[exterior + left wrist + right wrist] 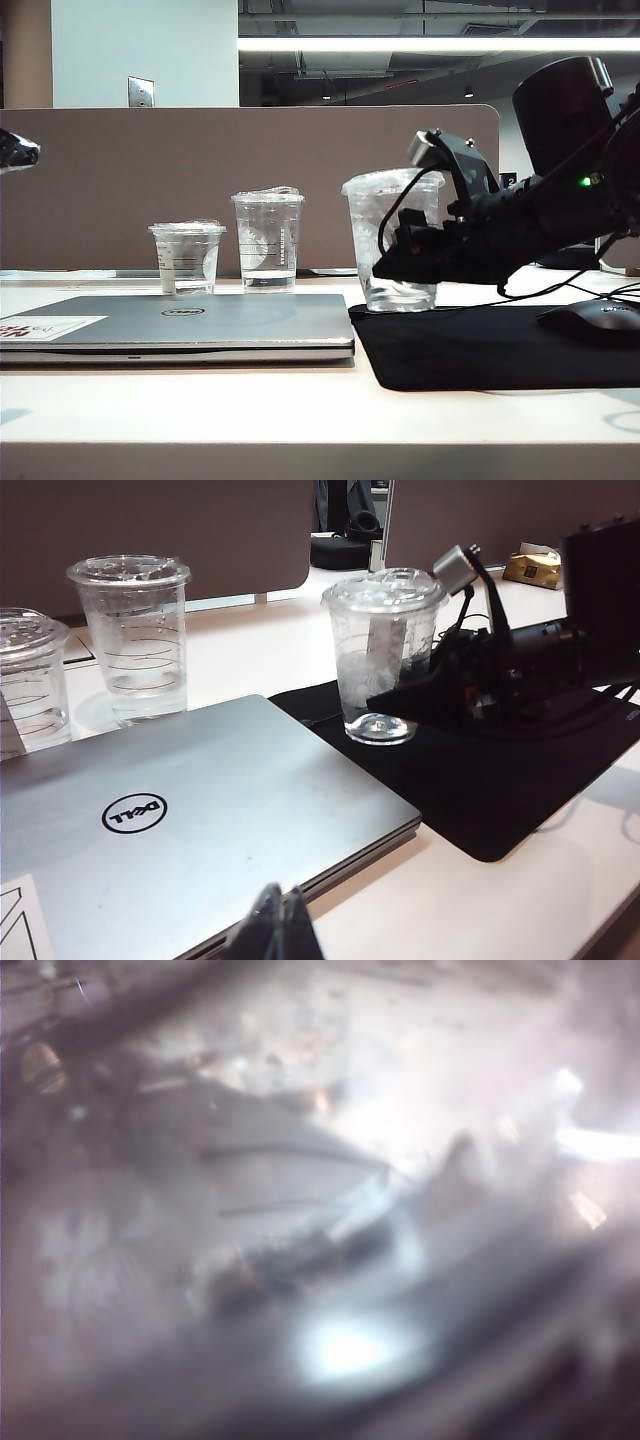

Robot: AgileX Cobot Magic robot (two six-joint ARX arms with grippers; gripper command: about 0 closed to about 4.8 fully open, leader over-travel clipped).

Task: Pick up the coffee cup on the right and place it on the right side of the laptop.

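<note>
Behind the right end effector (392, 262), coffee cup (385, 215) half hidden

Countable items on the desk. Cups, three, all clear and lidded: the coffee cup (372, 225) at the right gripper (400, 262), the lettered cup (267, 240) farther from that gripper, and the short cup (187, 258) farthest from it. Laptops, one: the laptop (240, 322), just beside the right gripper's fingertips. Black mats (480, 350), one, beneath the right gripper. Computer mice (592, 320), one. Grippers, two; the left gripper (15, 150) hangs well apart from all the cups.
</note>
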